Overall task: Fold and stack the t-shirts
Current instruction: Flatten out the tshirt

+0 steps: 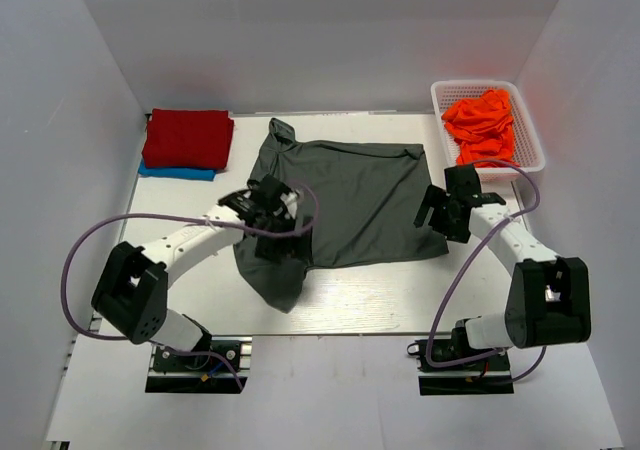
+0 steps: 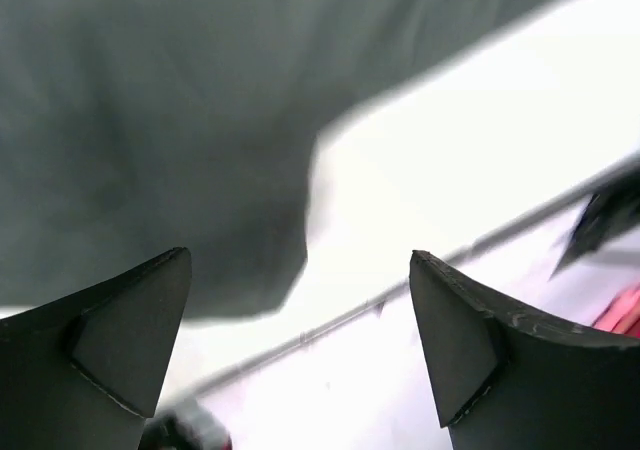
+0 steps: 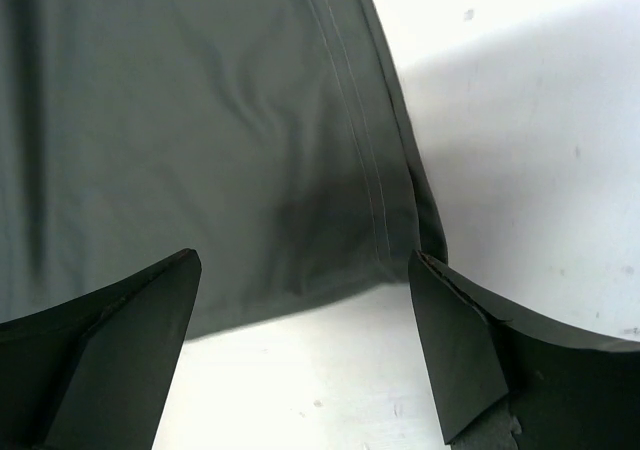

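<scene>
Bright, even overhead light; left wrist view motion-blurred, the others sharp.

— Where's the charcoal-grey t-shirt (image 1: 350,195)?
— Left of the white basket (image 1: 475,84), spread mostly flat, with its near-left corner bunched and a sleeve poking out at the far-left.
— And the rest?
— The orange t-shirts (image 1: 482,123) lie crumpled inside the basket. The folded red t-shirt (image 1: 188,137) sits on the blue t-shirt (image 1: 175,173), far to the basket's left.

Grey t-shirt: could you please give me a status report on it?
Left tool open, right tool open, both empty. Grey t-shirt spread on table, not yet folded. Nothing lying on it.
</scene>
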{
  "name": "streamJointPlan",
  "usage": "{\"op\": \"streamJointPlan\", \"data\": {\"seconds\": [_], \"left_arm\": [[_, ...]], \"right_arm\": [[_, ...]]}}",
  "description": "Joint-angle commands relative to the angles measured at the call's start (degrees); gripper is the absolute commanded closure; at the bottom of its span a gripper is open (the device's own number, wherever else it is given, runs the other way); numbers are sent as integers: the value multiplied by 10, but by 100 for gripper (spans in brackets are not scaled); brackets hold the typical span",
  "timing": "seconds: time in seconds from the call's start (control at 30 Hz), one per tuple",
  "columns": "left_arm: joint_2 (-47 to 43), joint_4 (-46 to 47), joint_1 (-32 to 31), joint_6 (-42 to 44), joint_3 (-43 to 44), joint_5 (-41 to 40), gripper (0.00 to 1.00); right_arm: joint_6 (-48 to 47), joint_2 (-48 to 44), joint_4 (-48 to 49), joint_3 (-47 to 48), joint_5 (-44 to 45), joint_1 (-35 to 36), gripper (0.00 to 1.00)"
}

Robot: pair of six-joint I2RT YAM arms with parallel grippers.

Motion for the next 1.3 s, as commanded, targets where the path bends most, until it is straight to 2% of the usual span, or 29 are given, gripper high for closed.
{"op": "streamJointPlan", "data": {"seconds": [0.0,0.13,0.17,0.33,0.47,0.53,0.6,0.63,0.67,0.9,1.0,1.1,1.17,1.2,1.27], "left_arm": [[-16,-46,-60,-34,-17,9,0],[11,-70,-105,-39,-23,-45,5],[21,-70,-110,-34,-23,-63,11],[66,-44,-143,-34,-61,-63,25],[116,-91,-157,-50,-36,-182,39],[117,-91,-157,-50,-29,-207,58],[117,-107,-157,-50,-6,-215,92],[117,-115,-157,-56,15,-225,100],[105,-122,-157,-56,28,-226,100],[24,-233,-157,-16,150,-171,100],[19,-302,-157,-11,156,-137,100],[9,-347,-157,-11,118,-108,100],[-4,-370,-151,-17,76,-96,81],[-4,-377,-151,-17,52,-96,62],[-11,-384,-151,-11,39,-81,1]], "right_arm": [[5,-35,2,-18,-13,0,10],[11,-50,9,-40,-14,1,11],[10,-52,9,-42,-14,-1,11],[15,-67,9,-55,4,0,11],[20,-80,9,-59,6,-3,11],[20,-93,15,-67,2,-2,11],[19,-96,16,-71,1,-2,11],[20,-98,14,-75,-3,-1,11],[21,-97,14,-76,-5,0,11],[10,-93,10,-79,-13,-1,12],[5,-96,-6,-78,-3,-2,12],[-2,-95,-10,-83,5,-2,12],[-5,-87,-12,-89,10,-3,11],[-7,-79,-12,-89,11,-3,11],[-24,-67,-10,-87,2,-2,11]]}}
